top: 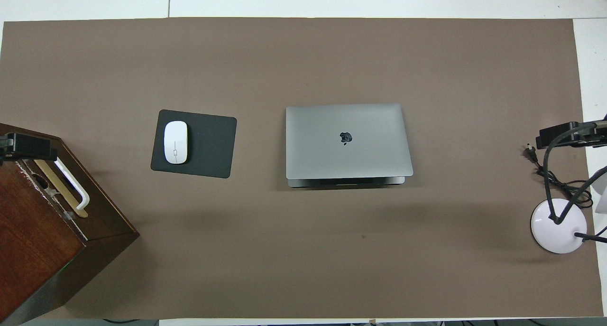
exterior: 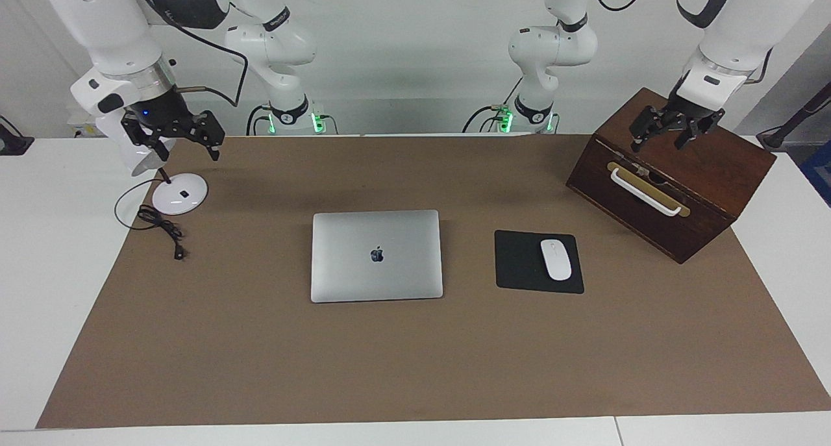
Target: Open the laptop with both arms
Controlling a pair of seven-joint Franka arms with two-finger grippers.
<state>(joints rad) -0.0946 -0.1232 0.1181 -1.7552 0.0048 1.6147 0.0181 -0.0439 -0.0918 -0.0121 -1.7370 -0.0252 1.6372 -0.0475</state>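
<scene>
Brown mat (exterior: 415, 368) covers table; wooden box (exterior: 688, 193) at left arm's end, closed laptop (exterior: 376, 256) flat mid-mat, mouse pad (exterior: 519, 264) with mouse (exterior: 556, 259) beside it toward the box. Left gripper (exterior: 669, 136) over the box, jaws apart, holding nothing. Right gripper (exterior: 188, 144) over lamp base (exterior: 180, 193), jaws apart, empty.

Left gripper (exterior: 669, 129) raised, wrist angled down, fingers spread apart. Right gripper (exterior: 178, 137) raised, fingers apparently spread too. Neither holds anything.
</scene>
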